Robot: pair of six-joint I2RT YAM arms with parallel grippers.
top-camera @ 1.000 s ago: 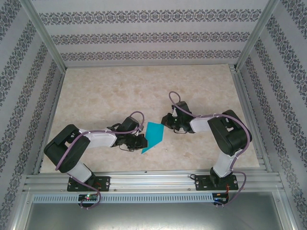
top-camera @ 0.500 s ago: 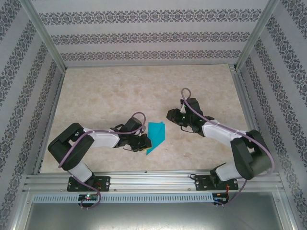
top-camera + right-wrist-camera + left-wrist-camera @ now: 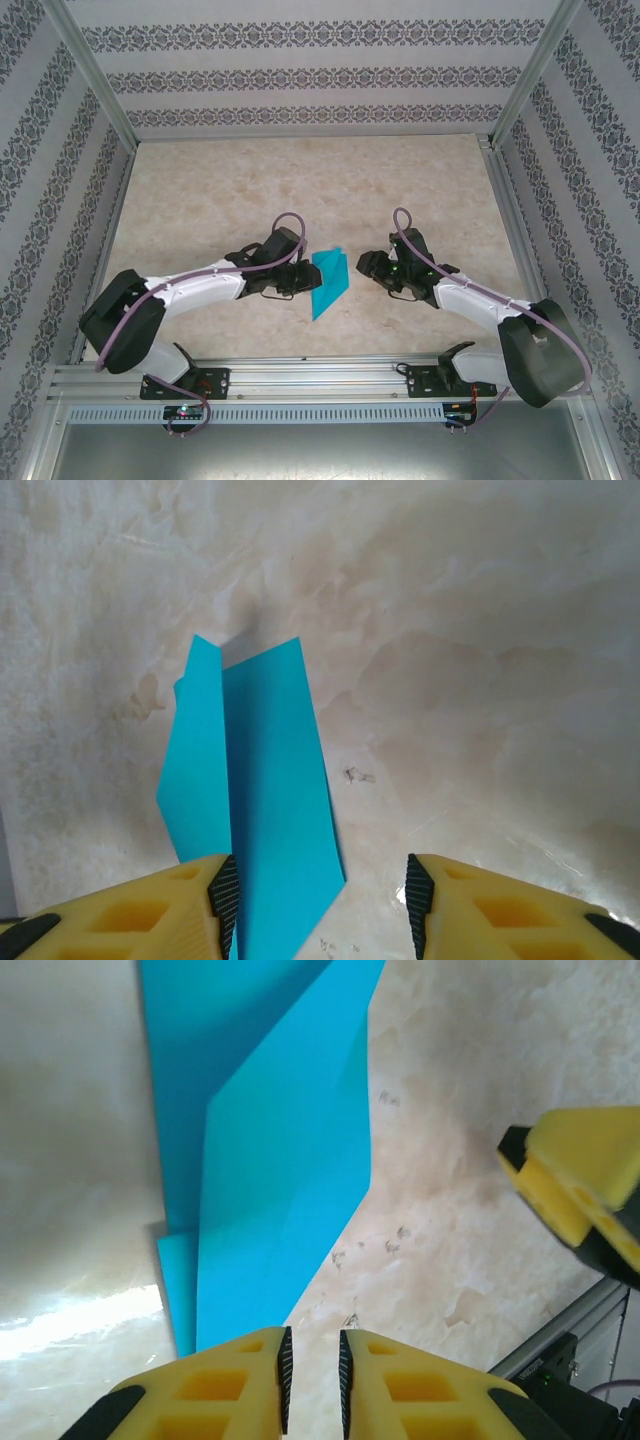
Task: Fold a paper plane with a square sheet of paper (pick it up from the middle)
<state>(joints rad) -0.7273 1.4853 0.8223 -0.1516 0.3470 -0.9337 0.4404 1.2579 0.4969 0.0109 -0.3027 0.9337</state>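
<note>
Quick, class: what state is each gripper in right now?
Left gripper: slightly open, holding nothing.
Right gripper: open, paper not gripped.

Paper blocks the middle; table beyond — free.

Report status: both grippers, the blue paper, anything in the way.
Left gripper slightly open, gripping nothing. Right gripper half open, straddling the paper end. Folded paper on table between them. Nothing blocking.

Thin, matt, sharply creased teal paper lies on a smooth, faintly glossy marble-look tabletop, and at six o'clock the left gripper has moulded yellow plastic fingers with black ribbed pads.
</note>
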